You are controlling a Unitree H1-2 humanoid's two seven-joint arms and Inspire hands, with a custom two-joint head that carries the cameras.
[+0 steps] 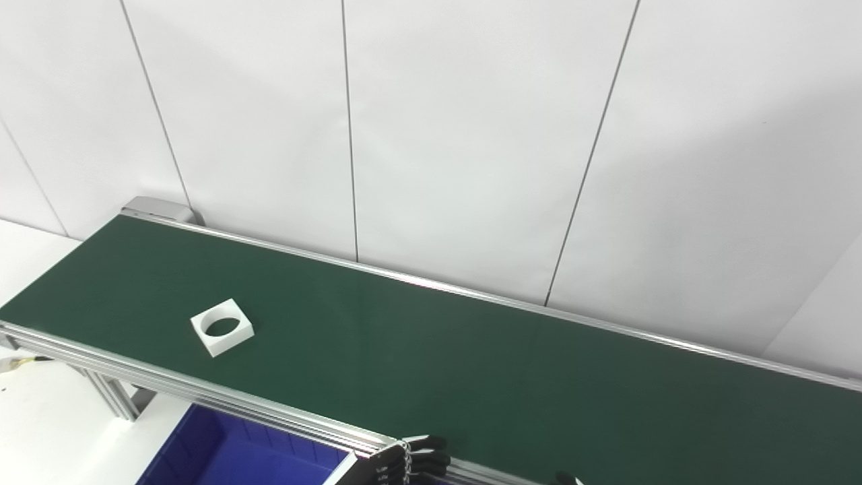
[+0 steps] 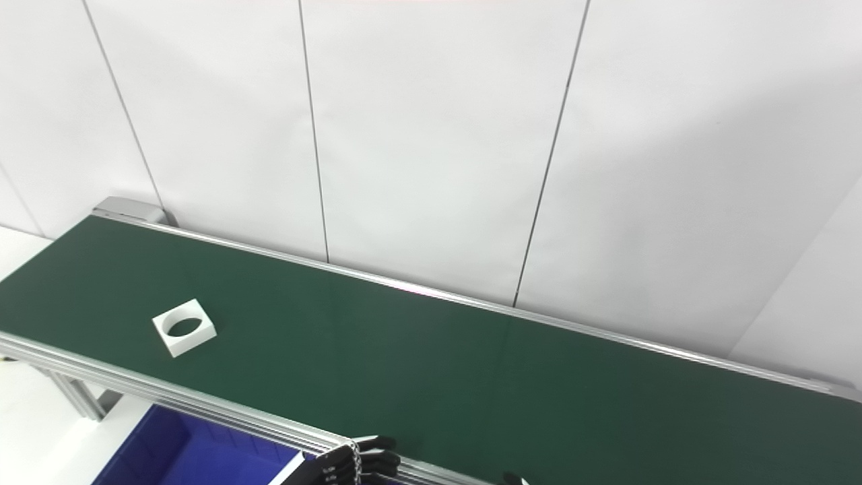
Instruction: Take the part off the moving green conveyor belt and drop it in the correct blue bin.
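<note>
A white square part with a round hole (image 1: pixel 222 327) lies flat on the green conveyor belt (image 1: pixel 471 377), toward its left end and nearer the front rail. At the bottom edge, my left hand (image 1: pixel 414 459) reaches just over the belt's front rail, its dark fingers stretched out with nothing in them. It is well to the right of the part and apart from it. Of my right hand (image 1: pixel 568 479) only a dark tip shows at the bottom edge. A blue bin (image 1: pixel 222 455) sits below the front rail, left of my left hand.
The belt runs diagonally from far left to near right, framed by aluminium rails (image 1: pixel 202 391) with a support leg (image 1: pixel 111 397) at the left. White wall panels (image 1: pixel 471 135) stand right behind the back rail. A white tabletop (image 1: pixel 47 431) lies at the lower left.
</note>
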